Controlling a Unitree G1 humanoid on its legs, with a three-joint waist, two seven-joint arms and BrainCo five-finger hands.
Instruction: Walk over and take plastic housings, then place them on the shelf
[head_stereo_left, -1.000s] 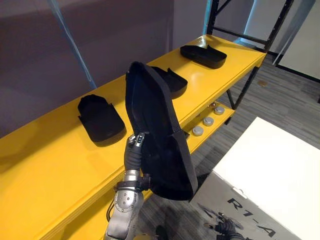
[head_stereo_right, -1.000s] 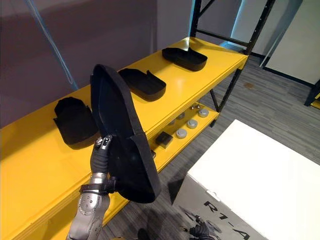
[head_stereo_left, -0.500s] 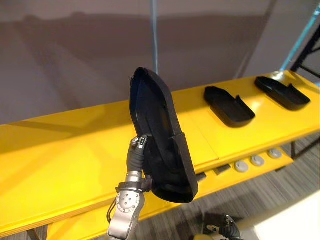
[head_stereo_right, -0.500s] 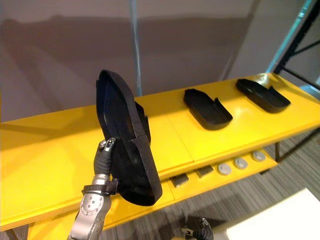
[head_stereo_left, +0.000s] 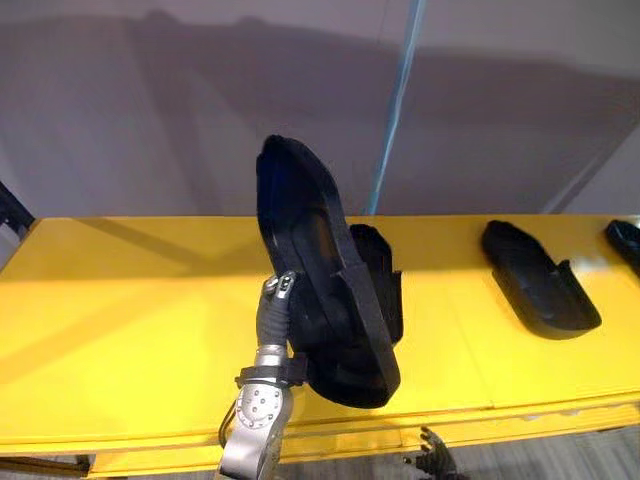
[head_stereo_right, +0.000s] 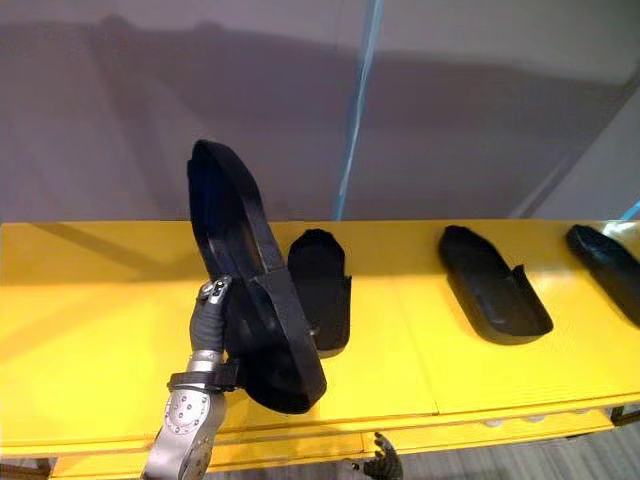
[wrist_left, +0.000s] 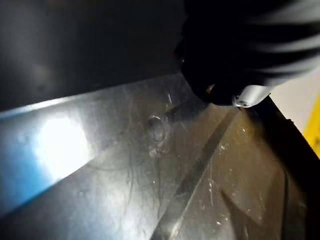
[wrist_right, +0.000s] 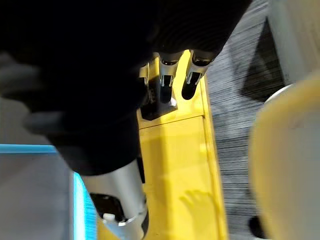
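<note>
Holding: our left hand (head_stereo_left: 273, 308) clamps the plastic housing (head_stereo_left: 318, 262), upright over the yellow shelf (head_stereo_left: 120, 330).
Idle: our right hand (head_stereo_right: 381, 463), fingers loosely apart.
Resting: three other housings (head_stereo_right: 316, 268) on the shelf.

Left hand (head_stereo_left: 272, 316) (dark ribbed cover)

No writing, label or number is legible anywhere.

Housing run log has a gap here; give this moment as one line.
left hand: shut on held housing, above yellow shelf | right hand: open, low | placed housings: three on shelf | placement: not yet
</note>
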